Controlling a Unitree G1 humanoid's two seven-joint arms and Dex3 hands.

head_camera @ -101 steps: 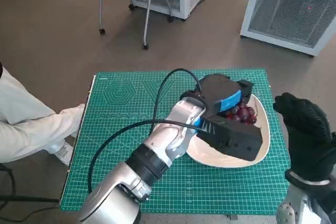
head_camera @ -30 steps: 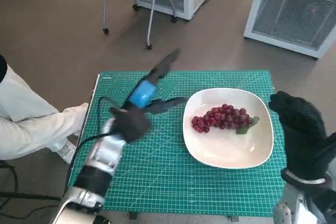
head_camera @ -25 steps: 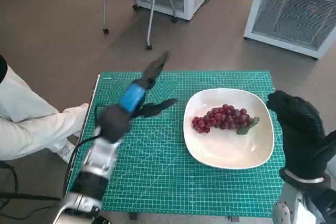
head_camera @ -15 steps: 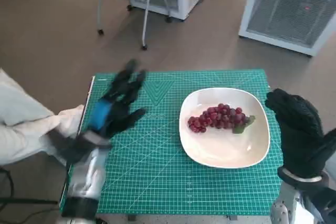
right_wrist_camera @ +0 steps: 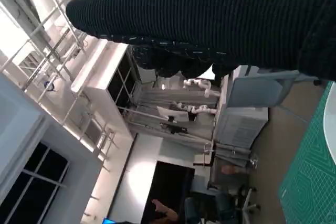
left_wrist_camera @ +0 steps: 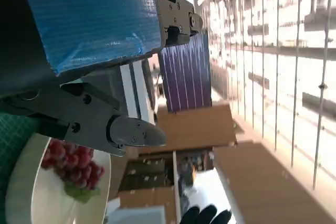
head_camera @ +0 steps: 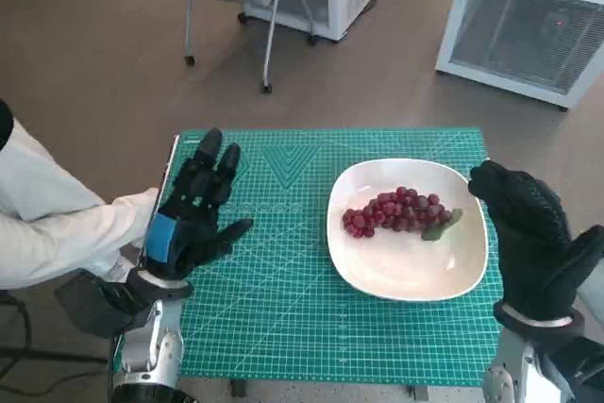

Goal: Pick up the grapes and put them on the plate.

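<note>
Grapes [head_camera: 394, 212] lying on plate [head_camera: 408, 273], task apparently done | left hand [head_camera: 192, 210] empty, fingers spread, above mat's [head_camera: 302, 327] left side | right hand [head_camera: 531, 241] empty, fingers loosely apart, beside plate | best withdrawn slowly, clear of rim.

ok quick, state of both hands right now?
Left hand: open, fingers spread, holding nothing.
Right hand: holds nothing; open or closed cannot be told.

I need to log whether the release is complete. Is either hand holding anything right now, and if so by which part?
Nothing is held. The left hand hovers with fingers spread, away from the plate; the right hand is empty beside it. The grapes lie on the plate.
</note>
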